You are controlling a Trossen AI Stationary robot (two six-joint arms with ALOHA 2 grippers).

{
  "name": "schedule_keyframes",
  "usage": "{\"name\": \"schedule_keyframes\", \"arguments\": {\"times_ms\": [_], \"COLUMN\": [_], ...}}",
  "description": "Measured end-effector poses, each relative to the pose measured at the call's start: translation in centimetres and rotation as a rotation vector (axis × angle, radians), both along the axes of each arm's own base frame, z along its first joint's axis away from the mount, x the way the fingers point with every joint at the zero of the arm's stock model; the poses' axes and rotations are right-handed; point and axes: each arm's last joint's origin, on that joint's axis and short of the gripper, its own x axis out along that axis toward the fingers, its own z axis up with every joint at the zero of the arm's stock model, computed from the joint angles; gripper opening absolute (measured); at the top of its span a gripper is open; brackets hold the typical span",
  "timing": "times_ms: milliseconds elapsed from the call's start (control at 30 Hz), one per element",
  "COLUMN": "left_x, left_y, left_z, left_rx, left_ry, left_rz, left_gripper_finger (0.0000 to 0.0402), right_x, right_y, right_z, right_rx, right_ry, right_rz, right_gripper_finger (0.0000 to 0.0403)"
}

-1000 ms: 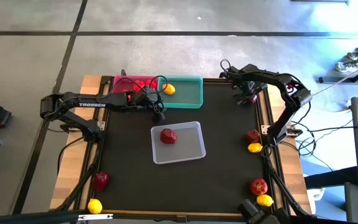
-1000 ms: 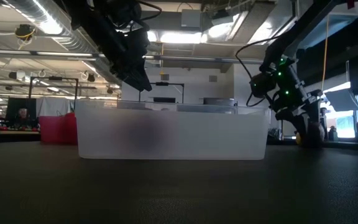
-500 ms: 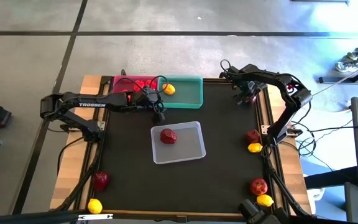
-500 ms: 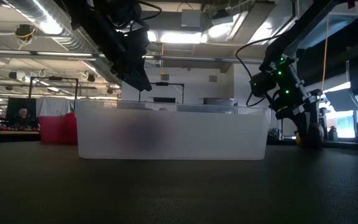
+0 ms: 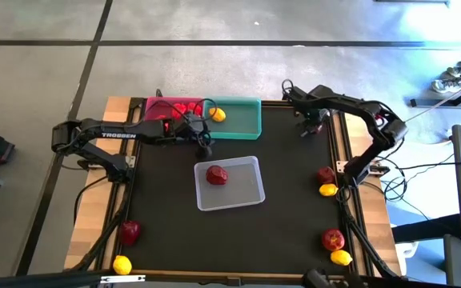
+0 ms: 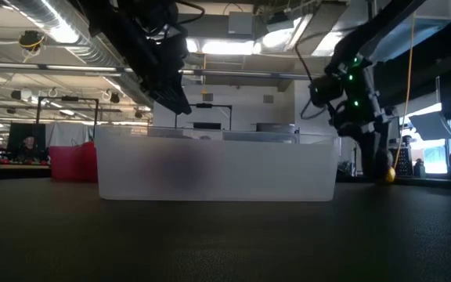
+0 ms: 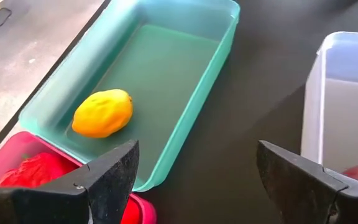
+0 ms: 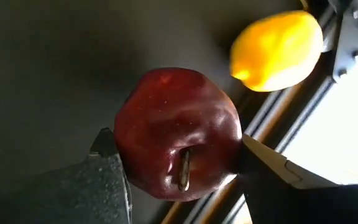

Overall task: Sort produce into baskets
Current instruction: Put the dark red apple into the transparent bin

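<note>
My right gripper (image 5: 311, 122) is at the table's far right corner, shut on a dark red apple (image 8: 178, 132). A lemon (image 8: 277, 50) lies on the mat just beyond it, by the table's edge, and also shows in the low view (image 6: 390, 176). My left gripper (image 7: 197, 168) is open and empty, hovering between the teal basket (image 5: 238, 120) and the grey-white basket (image 5: 232, 186). The teal basket holds a lemon (image 5: 218, 114). The pink basket (image 5: 157, 106) holds red peppers (image 5: 184, 108). The grey-white basket holds an apple (image 5: 217, 174). My right gripper pinches the apple's two opposite sides (image 8: 126, 146) between its two fingers, with the stem end (image 8: 183, 169) facing the wrist. The fingers come from above, pointing down. The apple sits upright in the hold, off the mat.
Loose on the mat: an apple (image 5: 325, 174) and a lemon (image 5: 327, 190) at the right edge, an apple (image 5: 333, 238) and a lemon (image 5: 340, 258) at the near right, an apple (image 5: 129, 232) and a lemon (image 5: 122, 265) at the near left.
My right gripper has gone up and a little toward the table's left with the apple, lifting it off the mat. The lemon beside it has stayed in place and now shows in the low view.
</note>
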Motion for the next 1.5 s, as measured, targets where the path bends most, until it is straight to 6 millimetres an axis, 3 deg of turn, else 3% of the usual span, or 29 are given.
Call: {"name": "schedule_keyframes", "arguments": {"times_ms": [500,933,1233,1500], "left_x": [-0.3,-0.2,-0.2,-0.3], "left_y": [-2.4,-3.8,-4.1,-5.8], "left_z": [0.5,0.4,0.3,0.4], "left_rx": [-0.013,-0.008,-0.011,0.007], "left_ry": [0.018,0.04,0.05,0.077], "left_rz": [-0.073,-0.133,-0.139,-0.224], "left_gripper_finger": [0.0317,0.0317,0.0317,0.0318], "right_x": [4.3,9.4,12.0,14.7], "right_y": [7.6,15.2,18.1,20.6], "right_z": [5.8,7.5,9.7,9.5], "right_rx": [-0.033,0.007,-0.005,0.033], "right_ry": [-0.486,-0.813,-0.927,-0.91], "right_rz": [0.244,0.592,0.732,0.847], "right_gripper_finger": [0.016,0.0161,0.0161,0.0161]}}
